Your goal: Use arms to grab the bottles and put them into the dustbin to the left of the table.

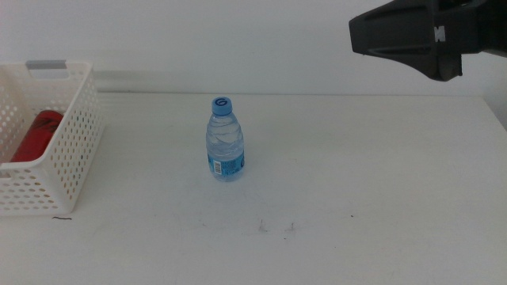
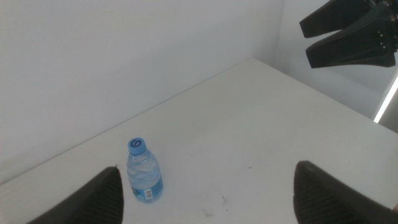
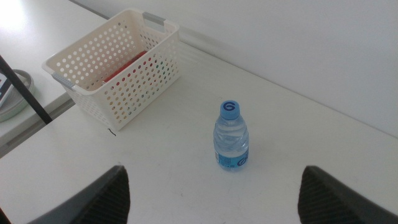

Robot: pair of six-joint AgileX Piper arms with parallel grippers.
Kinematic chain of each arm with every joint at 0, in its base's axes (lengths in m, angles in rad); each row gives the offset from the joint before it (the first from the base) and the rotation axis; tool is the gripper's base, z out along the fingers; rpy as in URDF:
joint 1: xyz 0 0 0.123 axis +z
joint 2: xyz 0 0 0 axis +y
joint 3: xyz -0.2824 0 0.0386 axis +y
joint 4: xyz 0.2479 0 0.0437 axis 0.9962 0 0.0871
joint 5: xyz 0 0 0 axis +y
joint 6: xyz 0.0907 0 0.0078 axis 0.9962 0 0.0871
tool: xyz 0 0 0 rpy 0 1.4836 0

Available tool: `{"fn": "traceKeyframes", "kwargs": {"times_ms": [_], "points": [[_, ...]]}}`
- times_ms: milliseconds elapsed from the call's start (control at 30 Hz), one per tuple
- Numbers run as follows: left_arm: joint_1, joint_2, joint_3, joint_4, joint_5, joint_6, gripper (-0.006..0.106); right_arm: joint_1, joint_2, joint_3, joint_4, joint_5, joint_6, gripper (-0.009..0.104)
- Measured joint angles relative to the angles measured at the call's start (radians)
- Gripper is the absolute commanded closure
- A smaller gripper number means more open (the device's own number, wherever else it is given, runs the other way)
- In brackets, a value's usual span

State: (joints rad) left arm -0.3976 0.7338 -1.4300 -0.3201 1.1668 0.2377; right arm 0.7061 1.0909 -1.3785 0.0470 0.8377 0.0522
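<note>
A small clear water bottle [image 1: 226, 140] with a blue cap and blue label stands upright near the middle of the white table [image 1: 364, 174]. The white perforated dustbin [image 1: 55, 134] sits at the table's left edge with a red can [image 1: 36, 134] lying inside. My right gripper [image 1: 372, 36], all black, hangs high at the back right, far from the bottle; the right wrist view shows it part open [image 3: 213, 169], facing the bottle [image 3: 232, 137] and dustbin [image 3: 115, 65]. My left gripper [image 2: 207, 169] is out of the middle view and open, high above the bottle [image 2: 145, 178].
A white wall runs behind the table. In the right wrist view a dark thin rod [image 3: 25, 90] and a round greyish object [image 3: 12, 99] lie beyond the table's left edge. A few tiny dark marks [image 1: 273, 228] dot the table's front.
</note>
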Motion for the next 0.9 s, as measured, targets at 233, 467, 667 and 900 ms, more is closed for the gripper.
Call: {"fn": "traceKeyframes", "kwargs": {"times_ms": [233, 467, 667, 900], "points": [[0.0, 0.0, 0.0, 0.011, 0.0, 0.0, 0.007, 0.0, -0.002, 0.0, -0.002, 0.002, 0.007, 0.009], [0.0, 0.0, 0.0, 0.015, -0.003, 0.0, 0.007, 0.0, -0.002, 0.0, -0.004, 0.004, 0.01, 0.009], [0.0, 0.0, 0.0, 0.021, -0.108, 0.0, 0.007, 0.0, -0.002, 0.0, -0.006, 0.004, 0.01, 0.009], [0.0, 0.0, 0.011, 0.049, -0.221, 0.0, 0.007, 0.0, -0.002, 0.0, -0.006, 0.006, 0.01, 0.009]]}}
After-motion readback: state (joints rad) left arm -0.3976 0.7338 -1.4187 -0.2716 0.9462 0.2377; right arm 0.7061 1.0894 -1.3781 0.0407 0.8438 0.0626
